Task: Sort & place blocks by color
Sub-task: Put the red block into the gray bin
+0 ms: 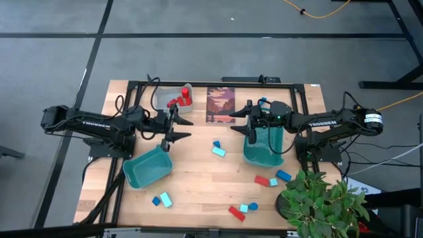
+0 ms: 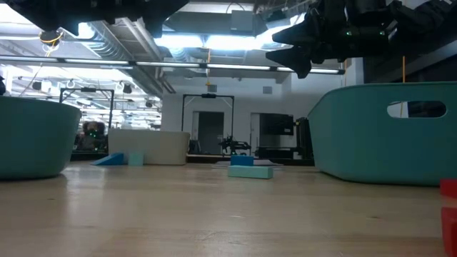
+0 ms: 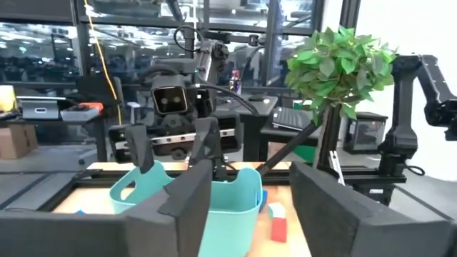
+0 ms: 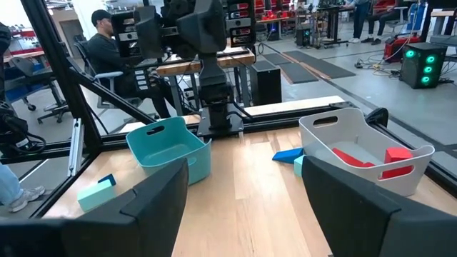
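Observation:
My left gripper (image 1: pixel 184 129) hangs open above the table, between the grey bin (image 1: pixel 180 96) and the left teal bin (image 1: pixel 147 166); nothing is between its fingers (image 3: pixel 187 200). My right gripper (image 1: pixel 236 124) is open and empty too, at the left rim of the right teal bin (image 1: pixel 264 147). Red blocks (image 1: pixel 177 100) lie in the grey bin. A cyan and blue pair (image 1: pixel 218 149) lies mid-table. Red, cyan and blue blocks (image 1: pixel 271 178) lie near the right bin, more (image 1: pixel 243 209) by the near edge, and a blue and cyan pair (image 1: pixel 161 199) at near left.
A dark picture card (image 1: pixel 221 104) lies at the far middle. A potted plant (image 1: pixel 320 201) stands at the near right corner. A black frame runs along the table's far and side edges. Bare wood shows between the two teal bins.

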Tool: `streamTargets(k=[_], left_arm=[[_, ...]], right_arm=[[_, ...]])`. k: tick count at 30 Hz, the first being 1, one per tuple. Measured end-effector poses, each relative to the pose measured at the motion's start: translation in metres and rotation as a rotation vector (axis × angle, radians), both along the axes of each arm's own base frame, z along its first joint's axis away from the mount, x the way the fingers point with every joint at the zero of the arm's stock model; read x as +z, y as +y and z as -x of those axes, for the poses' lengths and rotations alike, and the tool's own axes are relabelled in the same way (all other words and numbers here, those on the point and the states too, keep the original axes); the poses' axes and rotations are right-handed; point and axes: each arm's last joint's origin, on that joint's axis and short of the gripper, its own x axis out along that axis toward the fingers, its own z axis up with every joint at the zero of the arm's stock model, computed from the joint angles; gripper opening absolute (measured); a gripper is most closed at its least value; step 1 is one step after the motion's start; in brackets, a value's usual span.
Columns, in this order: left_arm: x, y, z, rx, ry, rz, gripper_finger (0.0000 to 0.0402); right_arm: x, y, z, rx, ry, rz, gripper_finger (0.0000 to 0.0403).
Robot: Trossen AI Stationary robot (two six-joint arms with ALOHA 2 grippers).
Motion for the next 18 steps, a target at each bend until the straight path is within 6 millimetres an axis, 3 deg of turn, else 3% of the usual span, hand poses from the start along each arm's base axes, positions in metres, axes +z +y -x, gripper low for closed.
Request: streamTargets(k=[14,18], left_arm=[[-0.0013,0.0055,-0.0002,0.179,0.011,0.06,0.0013],[-0.0013,0.0056,-0.0002,0.181,0.011,0.063,0.0003]], right_arm=[[0.0001,0.0,0.0,0.0,-0.001,0.0,0.0277],[0.0001,-0.0001,0.0,0.0,-0.001,0.0,0.0277]])
